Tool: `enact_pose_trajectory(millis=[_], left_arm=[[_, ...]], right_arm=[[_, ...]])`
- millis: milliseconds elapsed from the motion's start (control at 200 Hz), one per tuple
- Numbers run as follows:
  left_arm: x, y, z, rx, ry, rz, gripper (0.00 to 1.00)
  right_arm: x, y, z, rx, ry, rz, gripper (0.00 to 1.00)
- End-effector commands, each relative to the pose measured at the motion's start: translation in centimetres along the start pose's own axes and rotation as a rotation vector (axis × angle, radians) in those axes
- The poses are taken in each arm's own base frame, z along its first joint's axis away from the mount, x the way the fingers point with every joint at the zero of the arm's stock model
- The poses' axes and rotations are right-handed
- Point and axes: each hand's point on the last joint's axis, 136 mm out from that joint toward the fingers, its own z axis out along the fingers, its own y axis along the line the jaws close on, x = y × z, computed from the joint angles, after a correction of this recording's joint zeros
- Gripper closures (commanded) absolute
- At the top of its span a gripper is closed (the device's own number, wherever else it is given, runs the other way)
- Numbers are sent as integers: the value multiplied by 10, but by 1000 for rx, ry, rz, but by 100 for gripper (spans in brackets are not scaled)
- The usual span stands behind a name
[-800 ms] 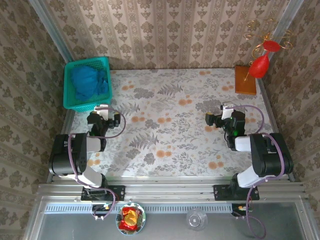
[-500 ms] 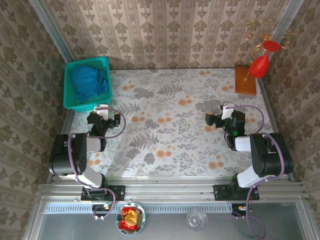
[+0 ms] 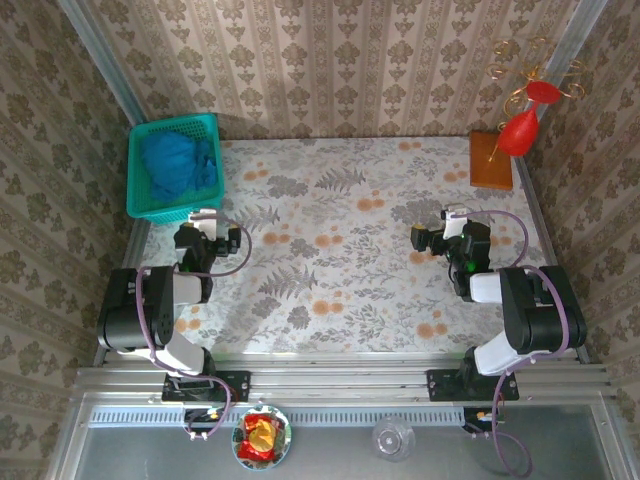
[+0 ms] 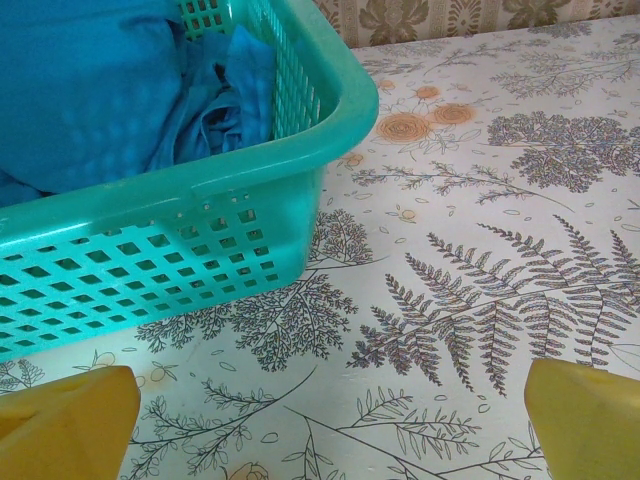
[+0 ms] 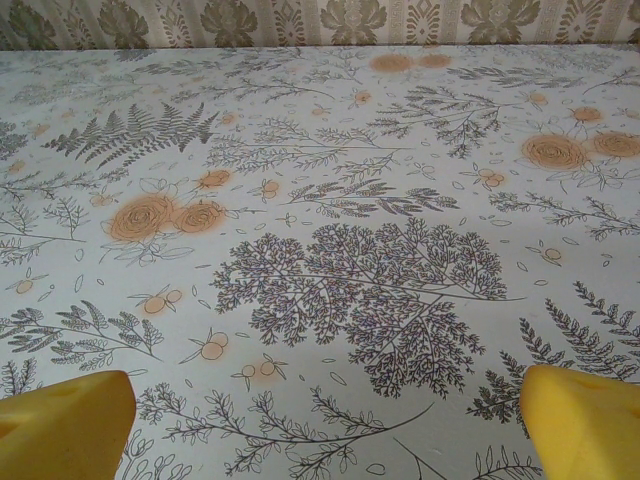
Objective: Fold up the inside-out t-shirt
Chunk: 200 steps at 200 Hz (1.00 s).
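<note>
The blue-teal t-shirt [image 3: 178, 164] lies bunched inside the teal mesh basket [image 3: 207, 127] at the table's far left corner; its folds also show over the basket wall in the left wrist view, t-shirt [image 4: 120, 100]. My left gripper [image 3: 205, 218] rests low just in front of the basket, open, its yellow fingertips [image 4: 70, 425] wide apart over bare tablecloth. My right gripper [image 3: 450, 217] sits at the right side of the table, open too, with yellow fingertips [image 5: 585, 420] spread and nothing between them.
The basket's near wall [image 4: 180, 250] stands close ahead of the left gripper. A brown wooden block [image 3: 490, 160] with a red ornament [image 3: 520, 128] stands at the far right corner. The floral tablecloth [image 3: 340, 230] stretches between the arms.
</note>
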Motion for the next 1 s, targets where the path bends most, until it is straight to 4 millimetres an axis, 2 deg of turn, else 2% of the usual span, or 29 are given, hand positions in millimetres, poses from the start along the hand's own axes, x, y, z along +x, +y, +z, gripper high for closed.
enact_pose_trajectory(millis=[0,300,630,755,995], left_arm=[[-2,0,-1,-3,-14,15,0],[-1,9,0,-33,0,-10,0],[-1,8,0,-33,-2,-6,0],[-4,4,-3,-41,-16,23,0],[-18,9,-14,-90,-27,22,0]], right_arm=[[-7,3,-2,-12,-30,-22,0],[-6,2,-2,-10,-28,-20,0],[-6,2,-2,-11,-28,-22,0],[-10,-8,-1,81,-16,-14,0],[-25,-10,-7,110,39,3,0]])
